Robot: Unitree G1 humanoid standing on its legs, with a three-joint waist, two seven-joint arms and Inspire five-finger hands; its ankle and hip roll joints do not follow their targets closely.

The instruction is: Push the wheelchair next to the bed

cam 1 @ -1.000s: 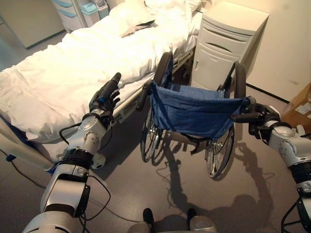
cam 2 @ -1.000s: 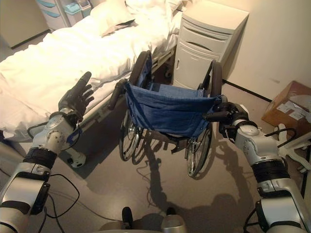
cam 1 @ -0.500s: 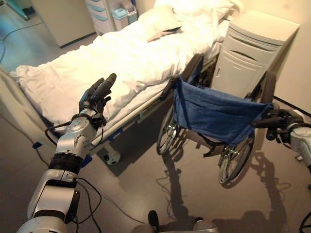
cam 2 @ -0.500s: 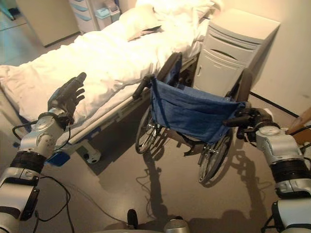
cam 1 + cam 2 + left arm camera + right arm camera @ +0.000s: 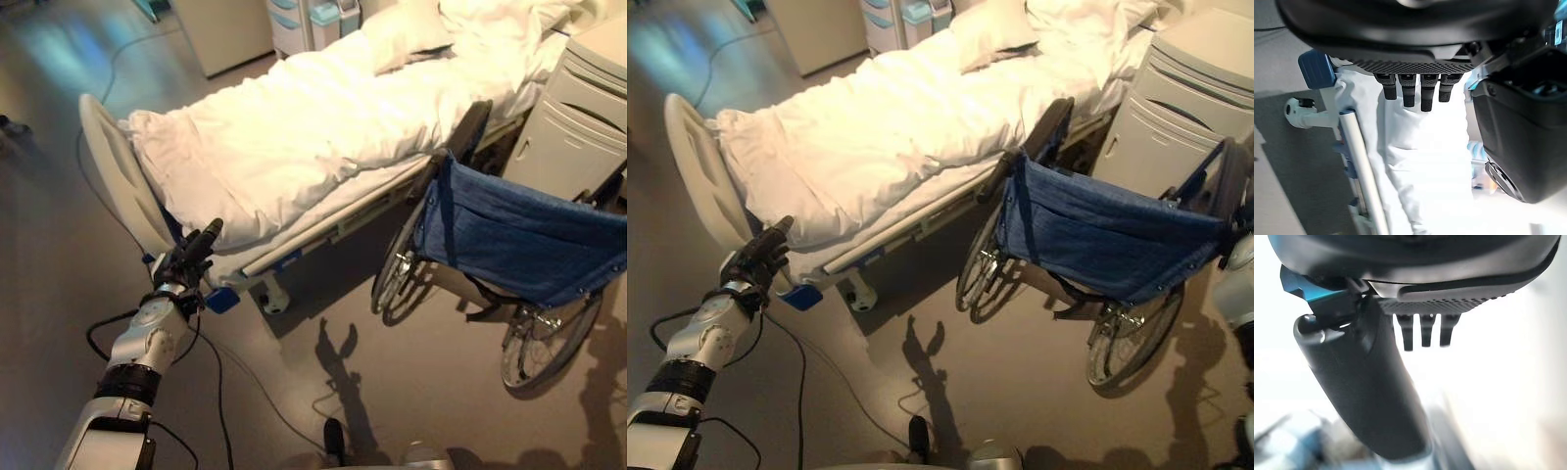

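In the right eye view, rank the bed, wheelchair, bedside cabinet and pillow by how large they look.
1. bed, clearly the largest.
2. wheelchair.
3. bedside cabinet, cut off by the frame edge, so its place against the wheelchair is unsure.
4. pillow, smallest, though farthest from the camera.

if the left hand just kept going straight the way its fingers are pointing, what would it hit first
Probably the bed. The left hand is open, its straight fingers aimed forward and somewhat down at the white duvet hanging over the foot end. Its wrist view shows duvet and side rail ahead; depth is unclear.
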